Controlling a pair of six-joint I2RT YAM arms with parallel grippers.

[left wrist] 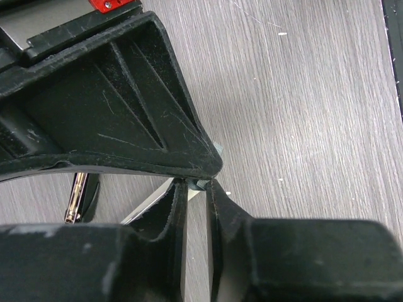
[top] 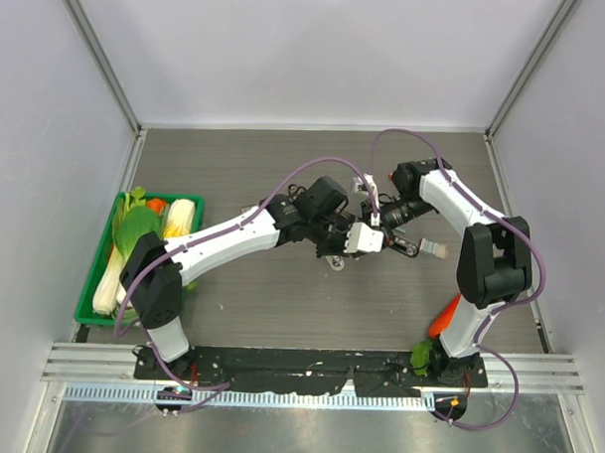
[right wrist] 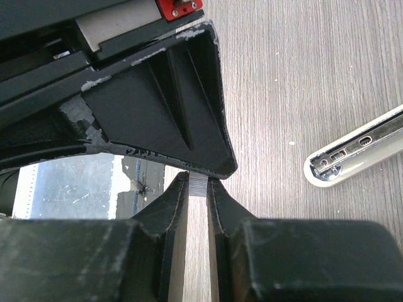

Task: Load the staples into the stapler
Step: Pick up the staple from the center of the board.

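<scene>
Step in hand, by judgement: getting a stick of staples lined up for the stapler, with nothing seated yet.

In the right gripper [right wrist: 198, 179], fingers pressed together on a thin grey strip [right wrist: 198, 184], probably the staples themselves.

In the left gripper [left wrist: 199, 182], fingers almost together, tips closed on a small pale sliver [left wrist: 200, 184]. Impossible to tell whether that is the other end of the same strip.

Lying flat on the grey wood-grain tabletop [right wrist: 302, 75], off to the right of the right fingertips in the right wrist view: a white plastic stapler with a bright metal rail [right wrist: 356, 150]. Rounded end toward the gripper, near it but not touching.

Next, presumably: ease the right grip open, leaving the strip in the left gripper. Calls for fine alignment, and for care with 2 grippers crowded so close together over 1 thin, easily bent piece.
</scene>
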